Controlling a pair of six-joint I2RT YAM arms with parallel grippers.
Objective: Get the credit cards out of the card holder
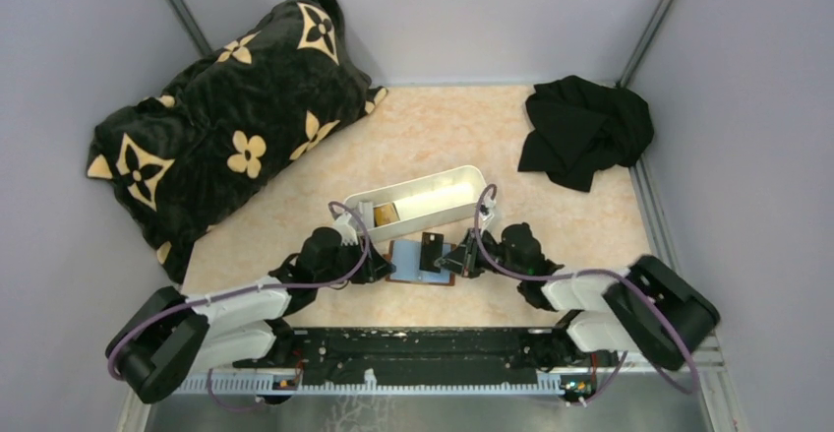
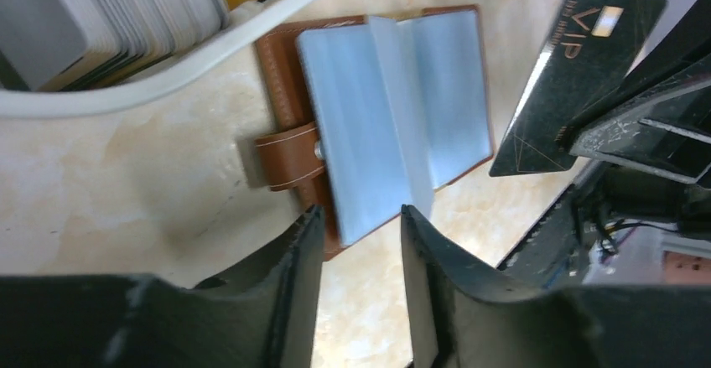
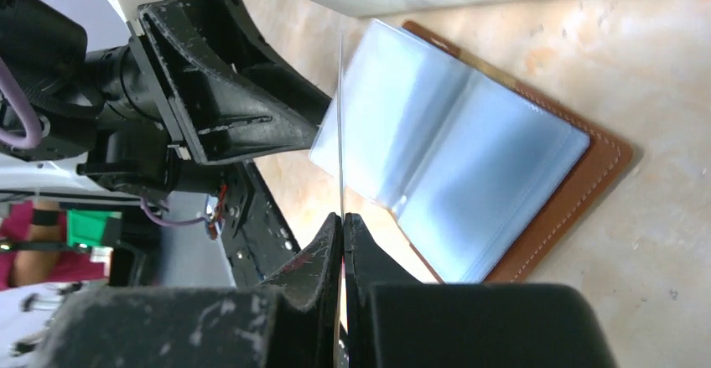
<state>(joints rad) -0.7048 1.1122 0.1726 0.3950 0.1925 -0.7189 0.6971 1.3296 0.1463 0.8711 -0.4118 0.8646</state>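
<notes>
My right jaws are pinched together on a black card [image 2: 574,75] with gold VIP lettering, gripping it by one edge. The card is clear of the card holder [image 1: 423,260] and hangs tilted above the bench [image 1: 443,127], over the holder's right half (from my right wrist I see it only edge-on, a thin line rising from between my fingertips).

My left jaws stand apart, with the near corner of the holder's blue-grey sleeves showing in the gap between them. I cannot tell whether they touch it.

The card holder lies open on the bench, brown leather down and sleeves up, one leaf standing half raised along the fold and its snap strap sticking out at the side. It sits just in front of the long white tray [image 1: 462,181], between my two wrists.
</notes>
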